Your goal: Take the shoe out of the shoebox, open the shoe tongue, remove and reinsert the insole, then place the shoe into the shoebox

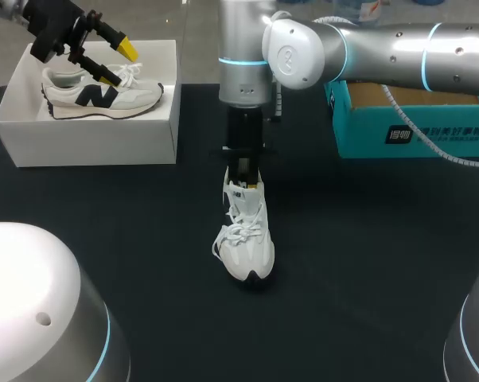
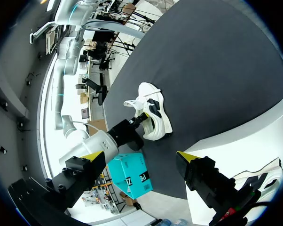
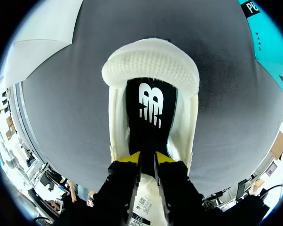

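right gripper [image 3: 147,159]: pinched on insole [image 3: 150,106] inside shoe [image 1: 246,243]
left gripper [image 1: 117,63]: fingers spread, over shoebox [image 1: 88,143], 10 o'clock

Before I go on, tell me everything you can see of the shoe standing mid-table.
The shoe is a white sneaker with loose white laces and a dark sole edge at the toe. It stands upright on the black table, toe toward the near edge. Inside lies a black insole with a white logo, below a knit-looking white heel collar. The right gripper reaches down into the opening, fingers apparently pinching the insole.
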{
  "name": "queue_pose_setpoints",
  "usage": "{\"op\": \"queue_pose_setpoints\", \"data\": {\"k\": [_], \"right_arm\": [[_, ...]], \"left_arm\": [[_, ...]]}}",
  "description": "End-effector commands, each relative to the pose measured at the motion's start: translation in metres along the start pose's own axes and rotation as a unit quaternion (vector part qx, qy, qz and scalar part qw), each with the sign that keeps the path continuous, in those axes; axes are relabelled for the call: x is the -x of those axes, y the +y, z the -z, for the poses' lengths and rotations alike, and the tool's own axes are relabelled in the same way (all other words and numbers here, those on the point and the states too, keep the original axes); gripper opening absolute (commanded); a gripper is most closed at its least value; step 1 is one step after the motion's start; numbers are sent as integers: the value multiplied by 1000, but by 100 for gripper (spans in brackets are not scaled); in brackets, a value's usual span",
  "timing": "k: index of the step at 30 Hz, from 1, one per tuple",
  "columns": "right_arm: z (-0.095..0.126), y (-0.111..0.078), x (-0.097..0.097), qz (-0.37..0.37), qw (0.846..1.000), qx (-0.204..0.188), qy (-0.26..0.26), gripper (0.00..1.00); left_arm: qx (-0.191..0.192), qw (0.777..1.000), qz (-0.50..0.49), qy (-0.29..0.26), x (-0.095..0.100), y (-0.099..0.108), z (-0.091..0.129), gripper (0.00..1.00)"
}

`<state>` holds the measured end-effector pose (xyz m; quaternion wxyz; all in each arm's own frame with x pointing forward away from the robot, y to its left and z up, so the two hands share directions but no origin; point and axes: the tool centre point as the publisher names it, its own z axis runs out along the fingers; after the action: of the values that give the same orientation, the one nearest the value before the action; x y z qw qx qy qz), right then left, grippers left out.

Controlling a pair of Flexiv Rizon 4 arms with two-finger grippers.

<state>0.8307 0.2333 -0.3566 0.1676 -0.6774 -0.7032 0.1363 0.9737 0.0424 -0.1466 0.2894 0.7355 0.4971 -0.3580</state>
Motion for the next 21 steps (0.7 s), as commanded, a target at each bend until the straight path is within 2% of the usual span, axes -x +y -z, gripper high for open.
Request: {"op": "queue_pose_setpoints", "data": {"k": [1,21], "right_arm": [[-2,-3,1,-3,1000,-1,0,100],[3,-25,3,-3,1000,6,3,100]], "left_arm": [[-1,1000,-1,1,0,0,1,100],[-1,1000,-1,1,0,0,1,100]]}}
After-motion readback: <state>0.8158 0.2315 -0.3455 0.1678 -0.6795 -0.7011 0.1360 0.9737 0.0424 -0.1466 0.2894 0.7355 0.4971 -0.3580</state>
